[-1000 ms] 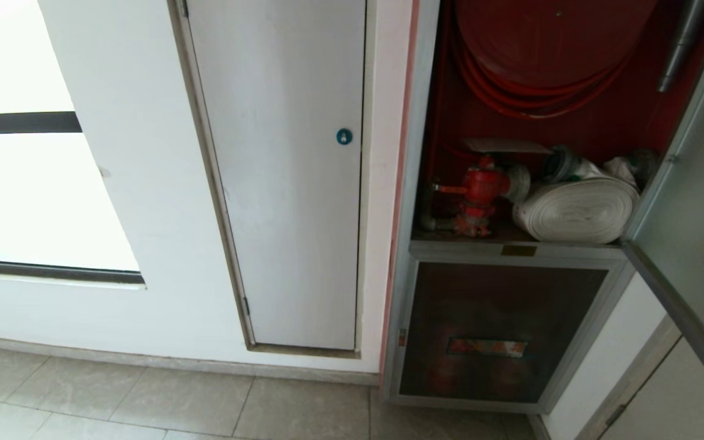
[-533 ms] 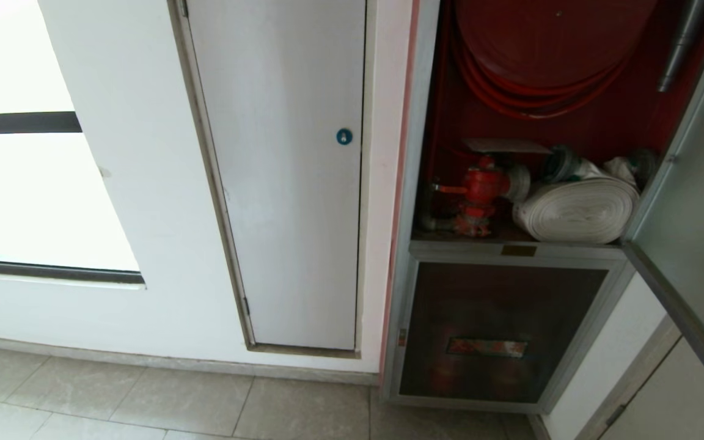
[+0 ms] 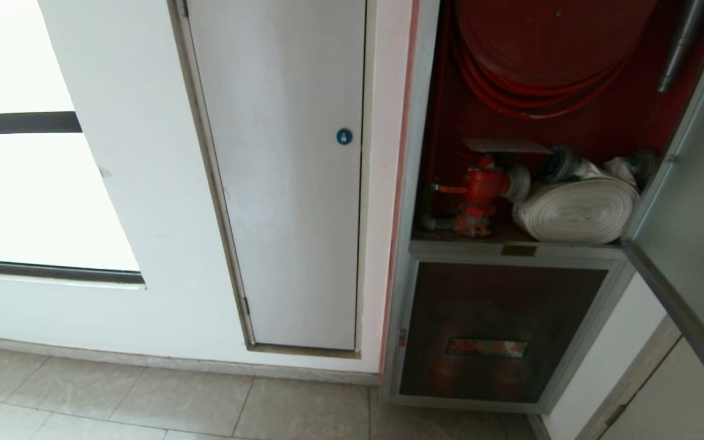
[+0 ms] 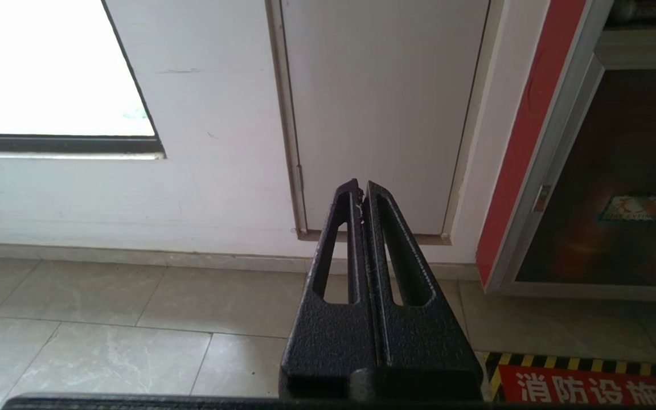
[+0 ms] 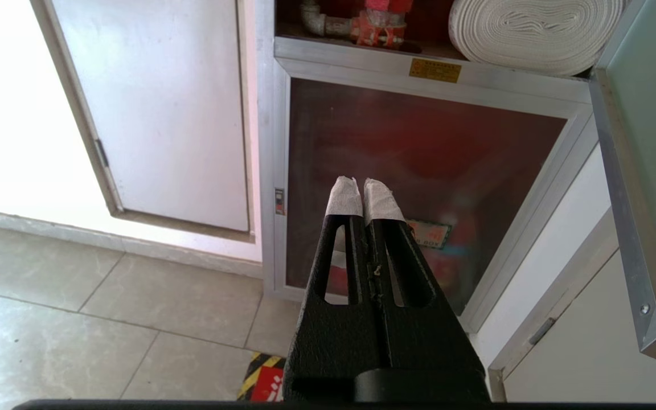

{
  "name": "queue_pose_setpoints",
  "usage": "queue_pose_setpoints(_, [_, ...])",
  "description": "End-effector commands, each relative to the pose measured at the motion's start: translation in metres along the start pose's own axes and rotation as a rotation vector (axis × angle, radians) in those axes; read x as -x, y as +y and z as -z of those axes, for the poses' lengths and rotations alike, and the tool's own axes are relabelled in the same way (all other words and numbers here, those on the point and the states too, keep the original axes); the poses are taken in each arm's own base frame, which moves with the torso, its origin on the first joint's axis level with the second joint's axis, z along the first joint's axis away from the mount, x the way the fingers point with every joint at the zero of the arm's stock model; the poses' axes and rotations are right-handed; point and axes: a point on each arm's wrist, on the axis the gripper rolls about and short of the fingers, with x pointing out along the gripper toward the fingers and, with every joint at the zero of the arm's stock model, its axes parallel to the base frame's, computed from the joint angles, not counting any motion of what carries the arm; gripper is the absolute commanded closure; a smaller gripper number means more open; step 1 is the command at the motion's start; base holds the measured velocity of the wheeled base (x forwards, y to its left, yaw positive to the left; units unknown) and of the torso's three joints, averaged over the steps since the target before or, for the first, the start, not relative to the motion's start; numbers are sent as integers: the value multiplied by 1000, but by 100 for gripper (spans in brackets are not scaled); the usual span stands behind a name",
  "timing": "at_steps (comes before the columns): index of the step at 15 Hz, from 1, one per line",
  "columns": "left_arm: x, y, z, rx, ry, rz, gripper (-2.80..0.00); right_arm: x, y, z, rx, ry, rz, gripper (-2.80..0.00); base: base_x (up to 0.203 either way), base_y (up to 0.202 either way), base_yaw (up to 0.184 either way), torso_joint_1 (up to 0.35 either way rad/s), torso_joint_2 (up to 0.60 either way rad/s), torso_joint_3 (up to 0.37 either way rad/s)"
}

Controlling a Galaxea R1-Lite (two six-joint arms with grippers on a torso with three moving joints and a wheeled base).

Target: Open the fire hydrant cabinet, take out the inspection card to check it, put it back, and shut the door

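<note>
Cabinet (image 3: 514,250) stands with its door (image 3: 694,201) swung out on the robot's right side. Card (image 3: 502,145) lies flat and level atop the red valve (image 3: 480,189), just left of the rolled hose (image 3: 575,211), long axis running side to side. Right pincer (image 5: 360,191) clenched, empty, aimed at the lower glass panel (image 5: 419,171); card sits above and ahead of it. Left pincer (image 4: 360,191) clenched, empty, facing the white door (image 4: 382,108), farther off. Judgement: right arm nearer; must rise and reach in
</note>
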Motion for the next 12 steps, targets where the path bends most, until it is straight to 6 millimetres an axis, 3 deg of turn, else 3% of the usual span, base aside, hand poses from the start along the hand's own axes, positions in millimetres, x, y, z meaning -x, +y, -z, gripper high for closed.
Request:
queue_pose_setpoints(1, [-1, 0, 2, 0, 8, 0, 0, 0, 0, 0, 1, -1, -1, 0, 0, 0, 0, 0, 0, 0])
queue_pose_setpoints(9, [-1, 0, 1, 0, 5, 0, 0, 0, 0, 0, 1, 0, 0, 0, 0, 0, 0, 0, 0, 0])
queue_pose_setpoints(12, [0, 0, 1, 0, 2, 0, 0, 0, 0, 0, 1, 0, -1, 0, 162, 0, -2, 6, -5, 1])
